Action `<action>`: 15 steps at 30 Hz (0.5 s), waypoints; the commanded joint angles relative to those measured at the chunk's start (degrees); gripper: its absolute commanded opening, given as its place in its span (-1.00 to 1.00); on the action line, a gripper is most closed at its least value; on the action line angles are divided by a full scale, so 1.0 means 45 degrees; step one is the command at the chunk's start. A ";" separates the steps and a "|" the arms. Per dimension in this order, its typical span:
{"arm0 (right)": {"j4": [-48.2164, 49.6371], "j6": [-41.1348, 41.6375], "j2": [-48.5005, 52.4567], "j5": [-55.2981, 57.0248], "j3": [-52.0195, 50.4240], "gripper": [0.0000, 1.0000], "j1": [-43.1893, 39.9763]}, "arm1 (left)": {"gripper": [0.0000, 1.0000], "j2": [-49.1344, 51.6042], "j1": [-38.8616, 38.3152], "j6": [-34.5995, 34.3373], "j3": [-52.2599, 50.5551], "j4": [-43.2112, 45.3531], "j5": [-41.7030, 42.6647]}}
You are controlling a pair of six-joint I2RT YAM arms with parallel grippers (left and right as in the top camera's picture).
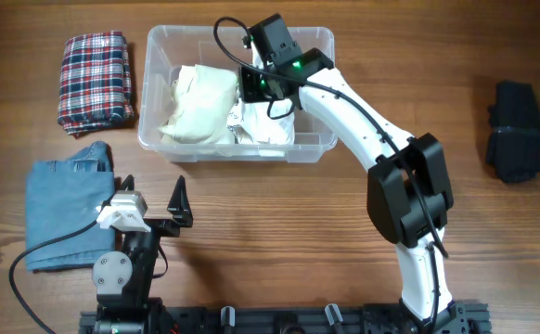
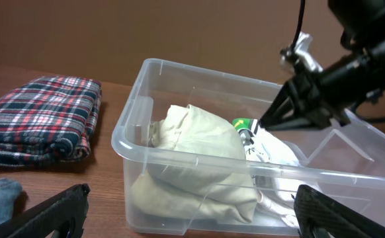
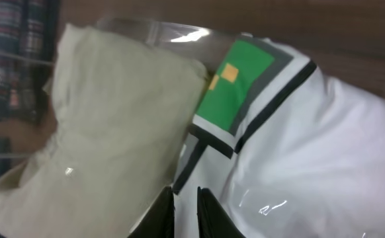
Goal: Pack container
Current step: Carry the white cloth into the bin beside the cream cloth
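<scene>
Container (image 1: 236, 154) around the right hand (image 2: 264, 123), pressed together over white garment (image 1: 272, 130); left hand (image 1: 155, 193) spread, well apart.

Seen from above, the right gripper (image 1: 257, 85) covers part of the white garment (image 1: 266, 135) in the container (image 1: 233, 154). Its own camera gives a smeared picture, fingers (image 3: 158, 221) cut off below. The checked cloth (image 2: 40, 125) runs off the left wrist view.

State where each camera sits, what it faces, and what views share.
Overhead: above the table, looking straight down; left gripper and right gripper show.
Left wrist: low over the table, facing the container; open left gripper at bottom corners.
Right wrist: over the container, facing the cream garment; shut right gripper below.
Shared: that garment.
</scene>
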 commanded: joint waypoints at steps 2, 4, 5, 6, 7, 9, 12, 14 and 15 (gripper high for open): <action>0.0675 0.0083 0.0330 -0.1069 -0.1093 -0.77 0.0068 | 1.00 -0.0092 0.0034 0.0248 -0.0039 -0.0087 0.0194; 0.1093 0.0087 0.0335 -0.1554 -0.1481 -0.77 0.0092 | 0.99 -0.0092 0.0034 0.0248 -0.0039 -0.0087 0.0194; 0.1302 0.0087 0.0330 -0.1554 -0.1690 -0.77 0.0117 | 1.00 -0.0092 0.0034 0.0248 -0.0039 -0.0087 0.0194; 0.1423 0.0083 0.0330 -0.1540 -0.1860 -0.77 0.0136 | 1.00 -0.0092 0.0034 0.0248 -0.0039 -0.0087 0.0194; 0.1481 0.0087 0.0330 -0.1540 -0.1987 -0.77 0.0141 | 1.00 -0.0092 0.0034 0.0248 -0.0039 -0.0087 0.0194; 0.1462 0.0136 0.0335 -0.1209 -0.2336 -0.79 0.0136 | 0.99 -0.0092 0.0034 0.0248 -0.0039 -0.0087 0.0194; 0.0724 0.0389 0.0335 0.0559 -0.2487 -0.81 0.0136 | 1.00 -0.0092 0.0034 0.0248 -0.0039 -0.0087 0.0194; 0.0355 0.0345 0.0330 0.1452 -0.2482 -0.81 0.0136 | 0.99 -0.0092 0.0034 0.0248 -0.0039 -0.0087 0.0194; 0.0287 0.0257 0.0330 0.1632 -0.2477 -0.81 0.0136 | 1.00 -0.0092 0.0034 0.0248 -0.0039 -0.0087 0.0194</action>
